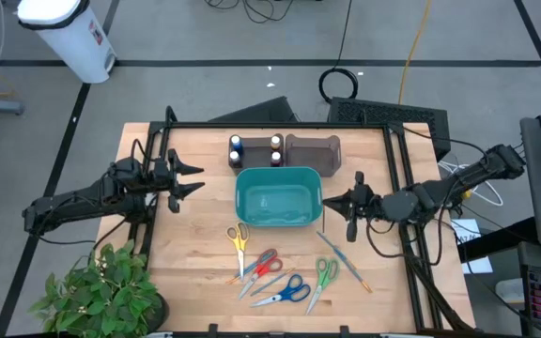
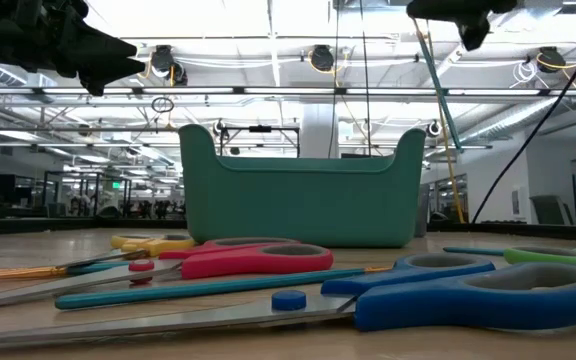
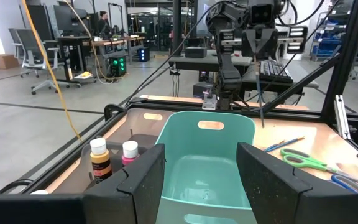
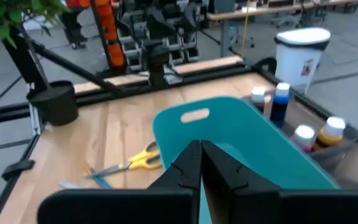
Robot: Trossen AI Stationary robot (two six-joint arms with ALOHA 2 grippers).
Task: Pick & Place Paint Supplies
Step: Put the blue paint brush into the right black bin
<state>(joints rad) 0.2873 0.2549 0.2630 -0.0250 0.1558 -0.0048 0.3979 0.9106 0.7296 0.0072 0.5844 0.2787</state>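
A teal bin (image 1: 270, 199) stands mid-table. Behind it, small paint bottles (image 1: 236, 148) (image 3: 100, 158) (image 4: 280, 99) stand next to a brown holder (image 1: 313, 153). My right gripper (image 1: 330, 201) (image 3: 257, 55) hovers level by the bin's right wall, shut on a thin blue paintbrush (image 3: 261, 99) (image 2: 443, 95). Two more brushes (image 1: 344, 258) lie flat on the table to the bin's near right. My left gripper (image 1: 198, 178) (image 3: 201, 149) stands open and level, left of the bin, with nothing between its fingers. My right gripper pinches the paintbrush by its upper end (image 3: 258, 67) between its two shut fingers, which come level from the table's right side and lie across the brush. The brush hangs below them, slightly slanted. Its lower end (image 3: 264, 124) is beside the bin's right rim.
Yellow (image 1: 239, 239), red (image 1: 263, 266), blue (image 1: 289, 291) and green (image 1: 325, 274) scissors lie near the front edge. A potted plant (image 1: 101, 291) stands at the near left corner. A black frame (image 1: 397, 188) borders the table.
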